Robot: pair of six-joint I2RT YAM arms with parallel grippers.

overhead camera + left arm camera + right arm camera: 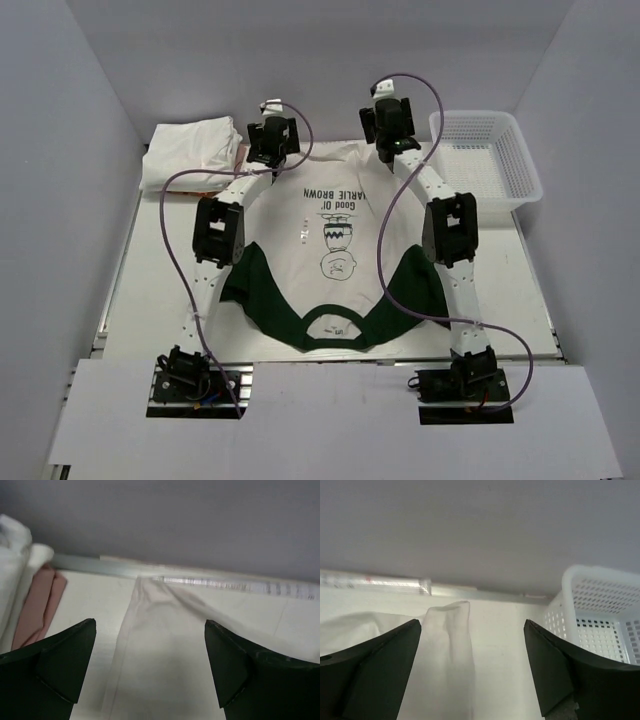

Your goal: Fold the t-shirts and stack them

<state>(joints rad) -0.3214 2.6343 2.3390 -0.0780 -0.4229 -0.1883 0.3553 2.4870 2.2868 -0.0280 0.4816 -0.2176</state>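
The printed tee (335, 235) lies spread flat on the bench (140, 290), collar nearest the arm bases and hem at the far edge. It looks light and limp and likely to wrinkle, so it is best pinched at both hem corners together. The left gripper (150, 625) and right gripper (471, 623) hover over those corners, jaws wide apart, holding nothing. Folded tees (190, 150) sit far left, a basket (485, 160) far right.

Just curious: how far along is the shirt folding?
Done: a folded pile sits at the far left. In hand: the green-sleeved tee lies spread flat, unfolded, left gripper and right gripper open over its far edge. Left: folding and stacking it.
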